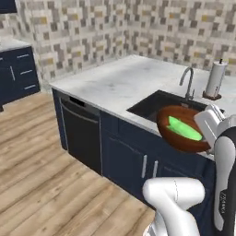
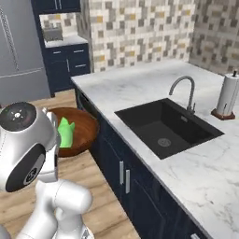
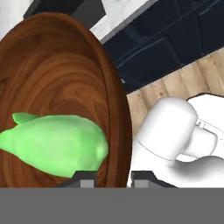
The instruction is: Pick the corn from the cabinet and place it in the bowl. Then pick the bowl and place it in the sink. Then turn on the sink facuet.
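The white marble worktop (image 2: 140, 86) is being occupied by the black sink (image 2: 168, 126) set into it, the grey sink facuet (image 2: 186, 91) behind the basin, and a paper-towel roll (image 2: 228, 95) standing near the corner.

Bright green corn (image 3: 57, 142) in a reddish-brown wood-grain bowl (image 3: 57, 78); beside it a matte black sink (image 2: 165, 126); white marbled counter (image 2: 140, 81).

The bowl (image 3: 61, 87) at the left of the hand view is glossy, grained reddish-brown wood, and the corn (image 3: 57, 146) in it looks smooth and waxy. At right in the right base view, a matt black sink (image 2: 168, 126) sits in polished white marble counter (image 2: 135, 84) beside a brushed grey metal faucet (image 2: 186, 93).
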You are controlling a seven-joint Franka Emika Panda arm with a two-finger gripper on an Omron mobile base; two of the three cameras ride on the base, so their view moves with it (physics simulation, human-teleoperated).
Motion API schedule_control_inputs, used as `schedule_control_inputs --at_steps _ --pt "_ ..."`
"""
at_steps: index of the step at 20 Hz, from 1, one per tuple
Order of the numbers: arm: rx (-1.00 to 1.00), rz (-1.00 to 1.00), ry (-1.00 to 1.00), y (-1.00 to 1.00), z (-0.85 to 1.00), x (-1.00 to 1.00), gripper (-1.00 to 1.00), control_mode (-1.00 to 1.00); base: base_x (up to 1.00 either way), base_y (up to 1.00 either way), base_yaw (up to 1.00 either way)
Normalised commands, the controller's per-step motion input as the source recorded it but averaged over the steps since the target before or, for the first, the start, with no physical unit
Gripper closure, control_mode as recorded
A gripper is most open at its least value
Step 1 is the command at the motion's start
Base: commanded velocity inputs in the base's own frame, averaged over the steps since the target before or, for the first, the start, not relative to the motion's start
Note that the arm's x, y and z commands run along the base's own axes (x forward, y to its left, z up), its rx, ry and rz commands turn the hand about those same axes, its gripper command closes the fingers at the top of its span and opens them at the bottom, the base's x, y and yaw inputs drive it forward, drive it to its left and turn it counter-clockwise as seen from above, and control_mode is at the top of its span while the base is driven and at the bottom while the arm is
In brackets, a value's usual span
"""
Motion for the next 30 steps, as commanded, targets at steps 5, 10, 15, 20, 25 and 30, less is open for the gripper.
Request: schedule_control_inputs --at_steps 5,10,15,20,25,30 --pt "0.0 0.0 0.0 0.0 0.0 0.0 1.0 1.0 0.04 0.47 -0.76" --pt "0.0 0.0 0.0 0.0 0.0 0.0 1.0 1.0 0.03 0.44 -0.73" --pt "0.0 0.0 0.0 0.0 0.0 0.0 1.0 1.0 0.15 0.28 -0.63" --pt "0.0 0.0 0.0 0.0 0.0 0.0 1.0 1.0 0.2 0.49 -0.48" --pt "0.0 0.0 0.0 0.0 0.0 0.0 1.0 1.0 0.24 0.59 -0.09" --pt "0.0 0.0 0.0 0.0 0.0 0.0 1.0 1.0 0.49 0.17 0.04"
